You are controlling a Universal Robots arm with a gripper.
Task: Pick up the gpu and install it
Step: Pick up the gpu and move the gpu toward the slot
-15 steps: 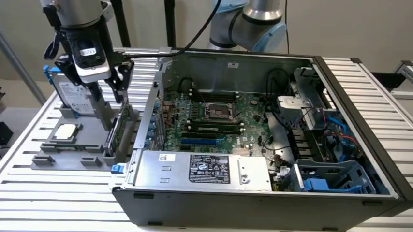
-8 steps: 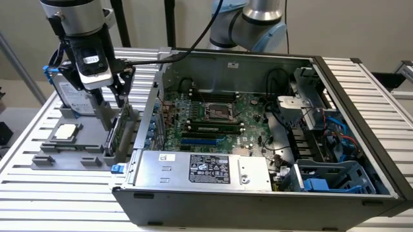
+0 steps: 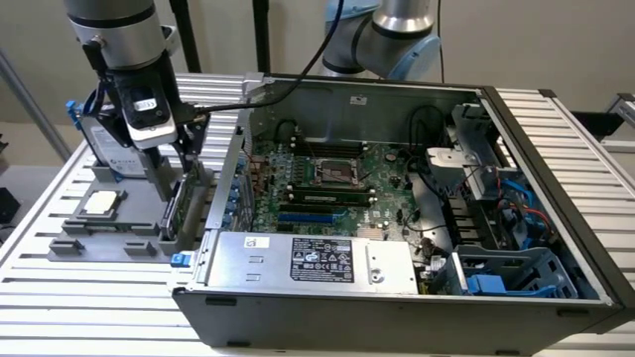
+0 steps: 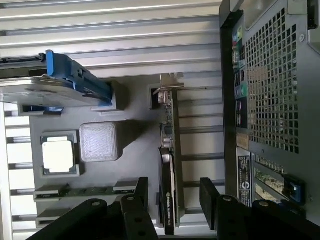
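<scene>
From my seat, the gripper point(image 4: 175, 194) has its jaws spread, one on each side of the gpu point(image 4: 170, 165). I see a gap between each finger and the card, so nothing is grasped. In the exterior view the gripper point(image 3: 177, 182) hangs low over the holder point(image 3: 139, 212), just off the case's outer wall.

The gpu point(image 3: 184, 212) stands on its long edge in a slot of the holder point(image 4: 135, 135), with its thin edge up toward the wrist camera. One flat side faces the case point(image 4: 275, 75), the other the chip point(image 4: 59, 155). Its long axis runs alongside the case wall. The silver bracket end points toward the holder's hard drive point(image 4: 55, 85) end, and the jaws sit nearer the opposite end.

I judge the task to be early but past its start. The approach is made, but the card is not clamped, not lifted and not seated.

Farther off, the case point(image 3: 397, 327) lies open with its board point(image 3: 387, 167) exposed, and I see no card fitted there.
</scene>
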